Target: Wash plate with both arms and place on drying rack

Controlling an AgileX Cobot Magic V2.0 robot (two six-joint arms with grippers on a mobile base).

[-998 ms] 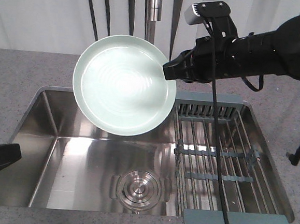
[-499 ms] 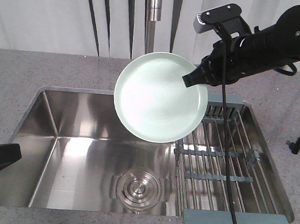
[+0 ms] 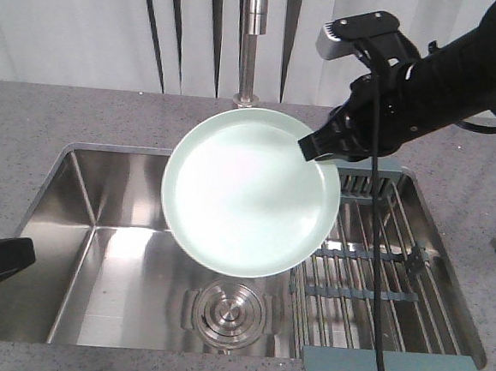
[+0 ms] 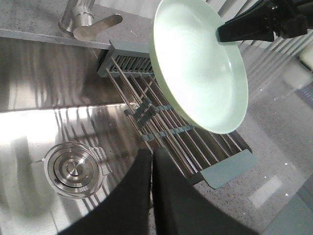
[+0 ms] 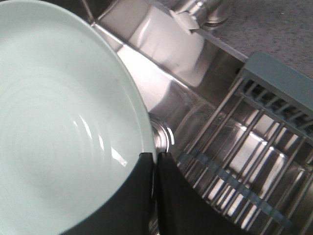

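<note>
Over the sink, at the drying rack's left edge, the plate has dropped lower and tipped flatter, likely nearing placement. The right end effector clenches its rim; the left end effector is clenched empty.

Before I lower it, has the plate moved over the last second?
Yes. The plate in the right gripper has shifted right and down: once mostly left of the faucet, it is now centred below it, overlapping the drying rack's left edge.
</note>
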